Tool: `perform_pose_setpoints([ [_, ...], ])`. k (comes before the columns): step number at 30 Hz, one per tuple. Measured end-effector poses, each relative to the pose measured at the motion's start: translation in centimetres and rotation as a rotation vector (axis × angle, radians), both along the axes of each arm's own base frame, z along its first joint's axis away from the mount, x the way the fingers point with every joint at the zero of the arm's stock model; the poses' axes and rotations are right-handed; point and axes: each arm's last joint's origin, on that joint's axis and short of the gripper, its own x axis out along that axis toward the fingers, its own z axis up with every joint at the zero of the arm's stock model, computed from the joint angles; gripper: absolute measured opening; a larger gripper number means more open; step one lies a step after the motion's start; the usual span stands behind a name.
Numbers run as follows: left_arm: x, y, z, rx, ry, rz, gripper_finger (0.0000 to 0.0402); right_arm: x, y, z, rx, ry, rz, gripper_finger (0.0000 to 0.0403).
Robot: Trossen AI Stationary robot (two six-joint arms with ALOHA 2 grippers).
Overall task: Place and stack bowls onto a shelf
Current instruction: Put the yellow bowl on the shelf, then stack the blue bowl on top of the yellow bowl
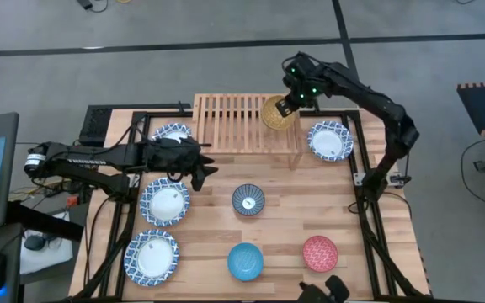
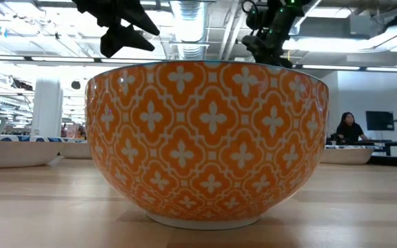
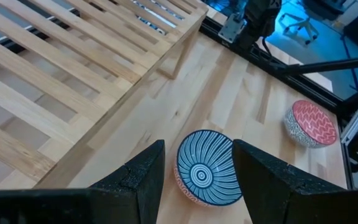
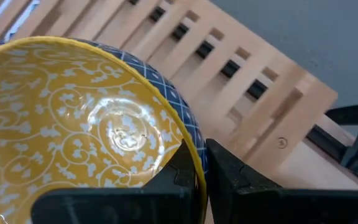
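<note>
Even bright overhead light; ceiling strip lights [image 2: 191,21] blown out in low view. Glare patch on yellow bowl [image 4: 126,134] glaze. Soft shadows on table [image 1: 276,177]. Background room blurred.

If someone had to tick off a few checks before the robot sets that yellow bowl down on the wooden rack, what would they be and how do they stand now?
1. Grip on the yellow bowl: ok, the right gripper pinches its rim, one finger inside, one outside.
2. Bowl over the rack: ok, it hangs above the right end.
3. Landing spot bare: ok, no dish on the slats near it.
4. Bowl level: not ok, it looks tilted in the wrist view.
5. Left gripper out of the way: ok, open to the left of the striped blue bowl, off the rack.
6. Height above the slats: cannot tell.
</note>
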Motion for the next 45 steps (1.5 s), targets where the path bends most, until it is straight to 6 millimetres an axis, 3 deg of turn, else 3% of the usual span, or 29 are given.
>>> perform_pose_setpoints([
  [4, 0.0, 0.1, 0.0, 0.006, -0.001, 0.024, 0.0171, -0.7, -0.4, -0.2, 0.023, 0.026, -0.022, 0.0040],
  [13, 0.0, 0.1, 0.0, -0.017, -0.008, 0.035, 0.0171, 0.9, -0.7, -2.4, 0.097, 0.082, 0.006, 0.0040],
  [20, 0.0, 0.1, 0.0, -0.035, -0.010, 0.040, 0.0171, 1.2, -1.0, -3.3, 0.148, 0.087, 0.005, 0.0065],
  [40, 0.0, 0.1, 0.0, -0.034, -0.010, 0.043, 0.0171, 1.4, -1.1, -3.2, 0.137, 0.074, 0.003, 0.0149],
  [45, 0.0, 0.1, 0.0, -0.033, -0.010, 0.043, 0.0171, 1.6, -1.2, -1.5, 0.093, 0.019, -0.002, 0.0160],
])
